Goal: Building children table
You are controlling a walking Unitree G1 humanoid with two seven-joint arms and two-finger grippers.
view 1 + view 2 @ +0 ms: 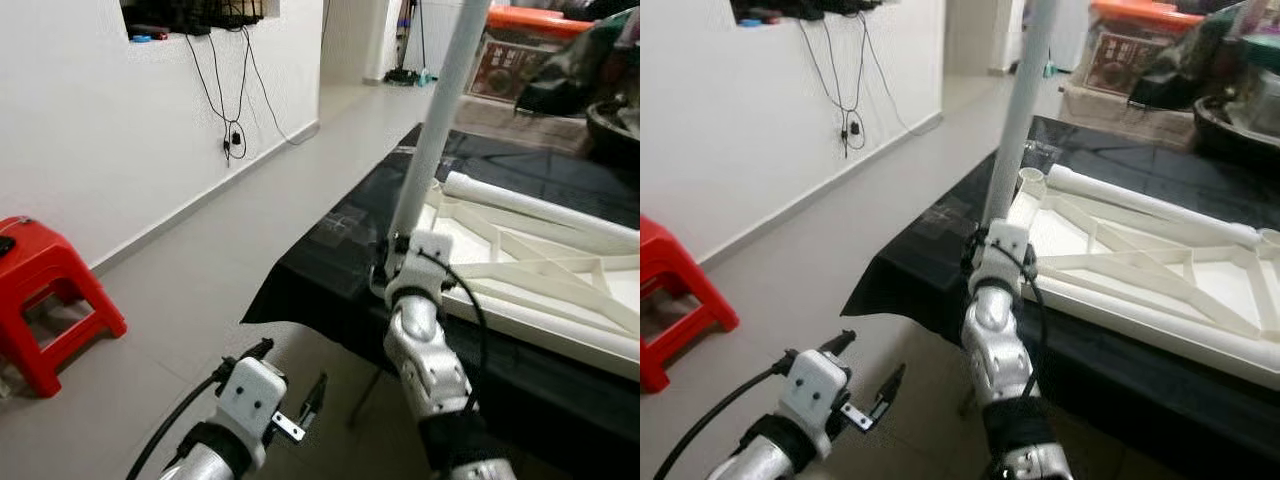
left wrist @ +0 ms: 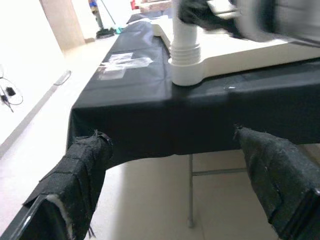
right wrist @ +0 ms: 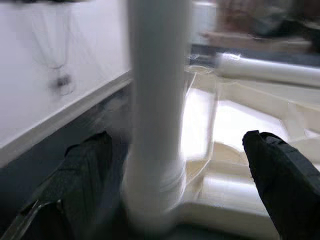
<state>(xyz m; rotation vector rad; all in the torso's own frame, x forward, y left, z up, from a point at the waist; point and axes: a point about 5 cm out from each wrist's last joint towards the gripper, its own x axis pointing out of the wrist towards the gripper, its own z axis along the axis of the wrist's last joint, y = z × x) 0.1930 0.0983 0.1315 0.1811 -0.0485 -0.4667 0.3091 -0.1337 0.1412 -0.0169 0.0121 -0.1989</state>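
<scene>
A white children's table top (image 1: 520,270) lies upside down on a black-covered table (image 1: 330,260). A white leg (image 1: 440,110) stands upright in the socket (image 2: 186,75) at its near left corner. My right gripper (image 1: 395,255) is at the base of that leg. In the right wrist view its fingers (image 3: 280,175) straddle the leg (image 3: 157,75), open, with gaps on both sides. My left gripper (image 1: 285,370) hangs low in front of the table's edge, open and holding nothing. A second white leg (image 1: 540,210) lies across the table top.
A red plastic stool (image 1: 40,290) stands by the white wall at the left. Cables (image 1: 232,135) hang down that wall to a socket. Boxes with an orange lid (image 1: 520,45) and dark clutter sit beyond the table. Bare floor runs between the wall and the table.
</scene>
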